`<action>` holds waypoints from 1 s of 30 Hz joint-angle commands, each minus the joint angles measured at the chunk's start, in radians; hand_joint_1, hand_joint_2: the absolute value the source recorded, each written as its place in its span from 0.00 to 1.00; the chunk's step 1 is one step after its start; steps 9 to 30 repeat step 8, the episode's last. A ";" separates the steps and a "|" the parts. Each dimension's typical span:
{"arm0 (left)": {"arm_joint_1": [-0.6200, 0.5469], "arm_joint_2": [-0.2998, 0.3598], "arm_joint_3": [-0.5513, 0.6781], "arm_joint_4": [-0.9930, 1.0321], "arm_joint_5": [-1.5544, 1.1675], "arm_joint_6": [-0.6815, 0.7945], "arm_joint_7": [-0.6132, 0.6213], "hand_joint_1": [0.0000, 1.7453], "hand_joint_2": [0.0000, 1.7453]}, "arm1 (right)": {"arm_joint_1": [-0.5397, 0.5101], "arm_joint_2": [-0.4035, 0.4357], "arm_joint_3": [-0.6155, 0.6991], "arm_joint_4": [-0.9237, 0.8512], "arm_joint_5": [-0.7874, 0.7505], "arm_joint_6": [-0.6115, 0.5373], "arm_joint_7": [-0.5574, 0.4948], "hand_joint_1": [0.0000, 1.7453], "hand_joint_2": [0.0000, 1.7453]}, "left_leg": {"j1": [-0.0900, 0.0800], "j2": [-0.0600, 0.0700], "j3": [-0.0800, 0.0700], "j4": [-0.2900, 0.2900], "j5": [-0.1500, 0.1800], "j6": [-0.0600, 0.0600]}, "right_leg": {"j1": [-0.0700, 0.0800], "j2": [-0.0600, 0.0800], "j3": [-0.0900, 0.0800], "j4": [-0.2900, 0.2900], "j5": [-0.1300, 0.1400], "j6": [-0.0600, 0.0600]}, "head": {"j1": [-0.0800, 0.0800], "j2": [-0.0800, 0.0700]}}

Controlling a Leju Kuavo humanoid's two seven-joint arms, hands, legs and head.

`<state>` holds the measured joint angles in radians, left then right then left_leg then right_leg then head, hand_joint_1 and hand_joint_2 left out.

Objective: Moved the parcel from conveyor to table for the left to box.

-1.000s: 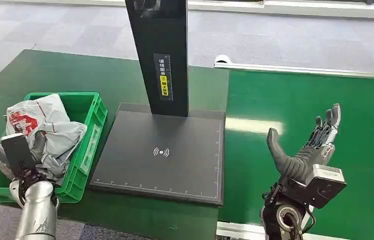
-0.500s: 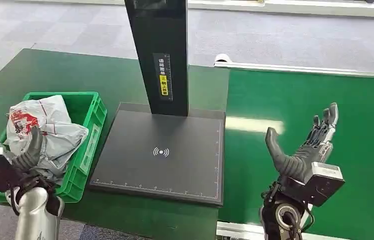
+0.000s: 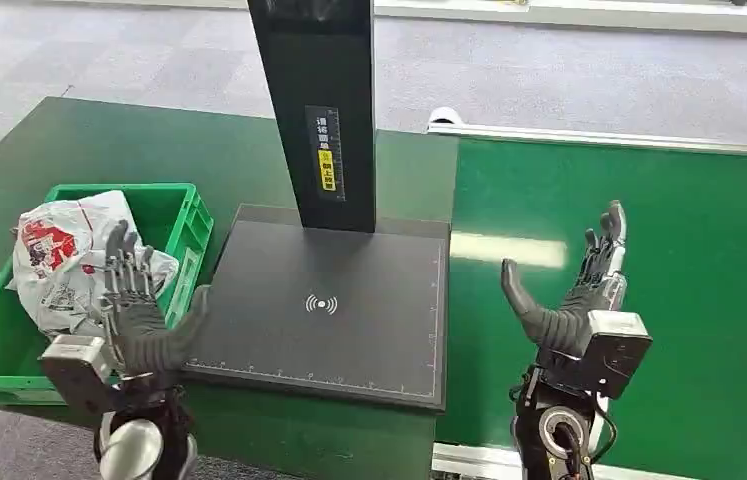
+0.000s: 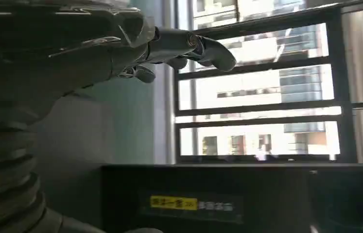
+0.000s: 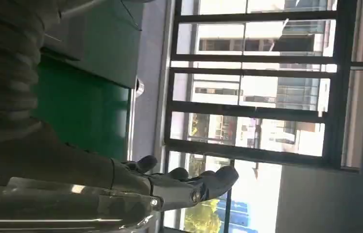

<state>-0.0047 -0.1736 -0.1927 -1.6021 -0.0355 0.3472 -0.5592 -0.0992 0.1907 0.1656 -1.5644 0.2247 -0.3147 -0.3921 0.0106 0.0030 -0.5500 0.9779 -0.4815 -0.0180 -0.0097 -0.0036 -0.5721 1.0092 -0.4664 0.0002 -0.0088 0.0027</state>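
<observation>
With no parcel lying on the conveyor belt (image 3: 649, 230), cycle judged to sit between deliveries: waiting stage, both hands empty but moving.

Landmark: scanner pad (image 3: 324, 300), dark, flat, with a black post (image 3: 314, 110) rising from its far edge.

Left of pad: green crate (image 3: 181, 235) on the dark green table (image 3: 99, 140), touching or almost touching the pad's left edge. One grey-and-white parcel (image 3: 64, 265) with red print lying inside it, crumpled, in the far and middle part. Task's thing therefore already boxed, as far as can be judged.

Just left of pad's near-left corner: left hand (image 3: 139, 315), raised in front of the crate, fingers spread and pointing up, thumb out toward the pad, holding nothing. Left wrist view agrees: fingers (image 4: 189, 48) extended in free air.

Right of pad: right hand (image 3: 574, 295) held over the belt, palm turned toward the pad, fingers straight and apart, nothing held. Right wrist view: fingertips (image 5: 203, 182) free against windows.

Next move, as judged: needs a fresh parcel to arrive on the belt; right hand then to close on it and set it on the pad side for the left.

Count: parcel 1, crate 1, pad 1, post 1, belt 1, hands 2.
</observation>
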 commanded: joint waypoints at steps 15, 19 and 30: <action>0.024 0.009 -0.201 0.443 0.117 0.250 -0.139 0.00 1.00 | 0.075 -0.018 0.164 0.387 -0.042 0.039 -0.093 0.00 1.00 | 0.001 0.000 0.003 -0.004 0.000 0.000 | 0.001 0.000 0.003 -0.004 0.001 0.000 | 0.000 0.000; 0.024 0.009 -0.201 0.443 0.117 0.250 -0.139 0.00 1.00 | 0.075 -0.018 0.164 0.387 -0.042 0.039 -0.093 0.00 1.00 | 0.001 0.000 0.003 -0.004 0.000 0.000 | 0.001 0.000 0.003 -0.004 0.001 0.000 | 0.000 0.000; 0.024 0.009 -0.201 0.443 0.117 0.250 -0.139 0.00 1.00 | 0.075 -0.018 0.164 0.387 -0.042 0.039 -0.093 0.00 1.00 | 0.001 0.000 0.003 -0.004 0.000 0.000 | 0.001 0.000 0.003 -0.004 0.001 0.000 | 0.000 0.000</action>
